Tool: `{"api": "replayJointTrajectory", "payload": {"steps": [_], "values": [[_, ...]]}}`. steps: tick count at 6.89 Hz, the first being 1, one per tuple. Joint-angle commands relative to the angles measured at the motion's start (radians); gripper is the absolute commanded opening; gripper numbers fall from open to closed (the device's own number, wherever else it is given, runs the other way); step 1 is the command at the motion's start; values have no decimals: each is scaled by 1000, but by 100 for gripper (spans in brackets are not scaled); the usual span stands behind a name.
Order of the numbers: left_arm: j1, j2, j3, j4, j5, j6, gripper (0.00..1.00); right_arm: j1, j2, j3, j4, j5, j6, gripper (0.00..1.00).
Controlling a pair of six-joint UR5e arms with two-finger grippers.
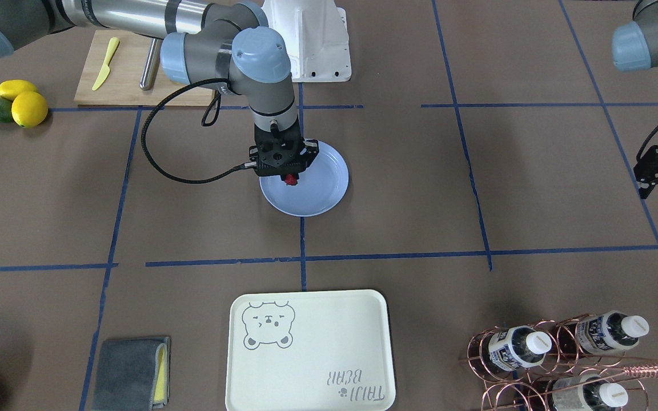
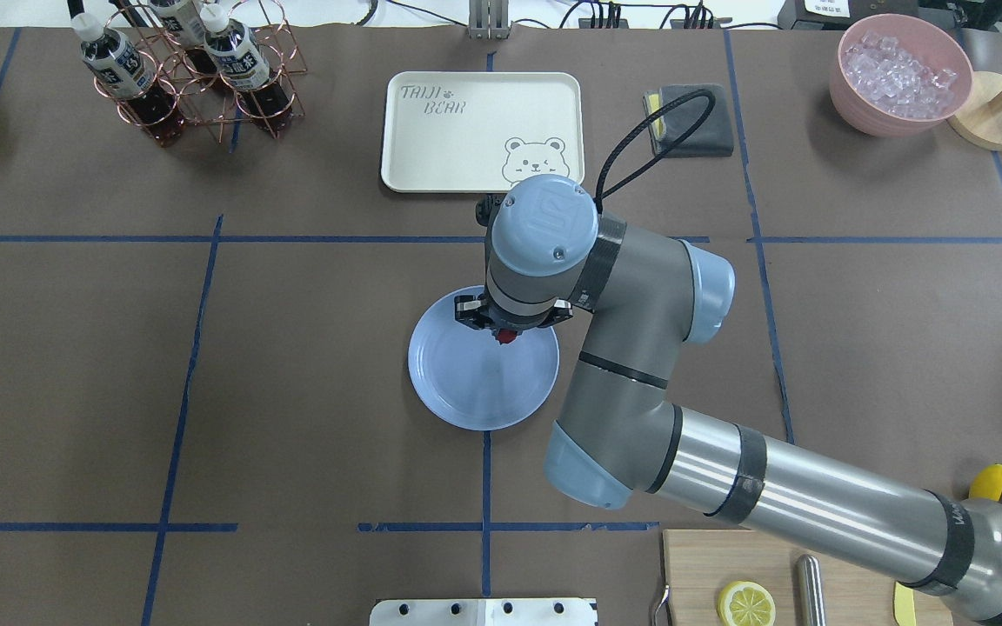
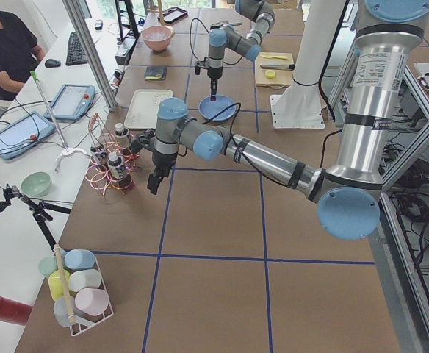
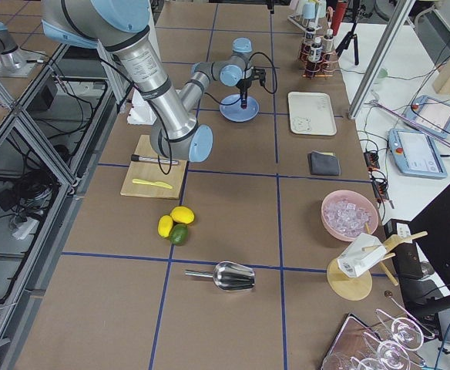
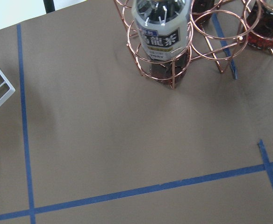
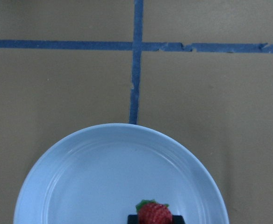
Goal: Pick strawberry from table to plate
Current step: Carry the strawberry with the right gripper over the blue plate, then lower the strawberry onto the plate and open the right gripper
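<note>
Pinching the strawberry (image 6: 154, 213), right jaws hang over the plate (image 6: 80, 177) near bench (image 1: 534, 188) centre; left jaws: wide open.

Right arm (image 1: 135, 20) reaching in, left arm (image 1: 649, 34) held aside.
In the front-facing view the right arm stretches in from the upper left, wrist vertical, right gripper (image 1: 290, 176) pointing straight down at centre, closed on the strawberry (image 1: 290, 180); the left gripper (image 1: 646, 180) hangs at the right edge, its jaws wide open.
</note>
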Motion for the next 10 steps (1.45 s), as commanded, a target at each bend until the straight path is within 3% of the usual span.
{"api": "replayJointTrajectory", "payload": {"steps": [1, 4, 6, 9, 10], "values": [[-17, 6, 9, -2, -12, 15, 100, -26, 32, -53, 2, -8, 2, 0], [-22, 6, 9, -2, -13, 15, 100, -28, 40, -108, 72, -20, 2, 0], [-22, 6, 11, 0, -13, 14, 100, -28, 51, -108, 74, -20, 26, 98], [-22, 7, 14, 0, -13, 14, 100, -19, 55, -68, 35, -8, 39, 100], [-20, 6, 26, 0, -36, 9, 100, 12, 49, 35, -109, -1, 31, 100]]}}
